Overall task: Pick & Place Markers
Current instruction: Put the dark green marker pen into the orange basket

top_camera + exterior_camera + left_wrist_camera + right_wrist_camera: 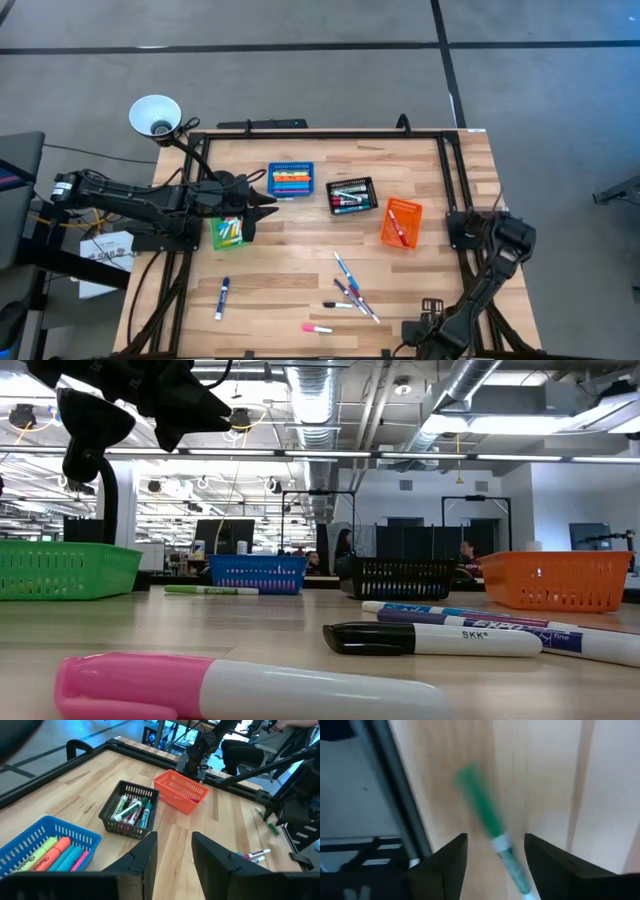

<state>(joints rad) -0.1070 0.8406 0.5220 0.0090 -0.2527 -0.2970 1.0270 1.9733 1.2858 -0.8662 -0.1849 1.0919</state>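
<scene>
in the high view the wooden slatted table (290,300) filled the middle of the frame. four small square plastic bins sat in a row across it: a green one (227,233) at centre left, a blue one (291,181), a black one (351,196) and an orange one (401,224). loose thin pen-like markers (352,291) lay scattered at lower centre, with a blue-capped one (221,297) at lower left and a pink-capped one (317,327) at the bottom. the left gripper (268,199) hung beside the green bin; the right gripper (497,222) was at the bottom edge of the table, right of centre.

in the low view a pink-capped white marker (250,686) lay blurred at the bottom, a black-capped one (430,639) at centre right.

in the left wrist view the left gripper (172,852) showed its fingers parted with nothing between them, at the bottom centre, with filled blue and black bins above and to the left.

in the right wrist view the right gripper (495,852) stood with its fingers apart either side of a green-capped marker (492,830) that lay on the wood at frame centre; whether they touched it could not be told.

the markers looked light, stiff and smooth, likely to roll or slip; the middle of the barrel, gripped across its width, seemed the safest hold.
</scene>
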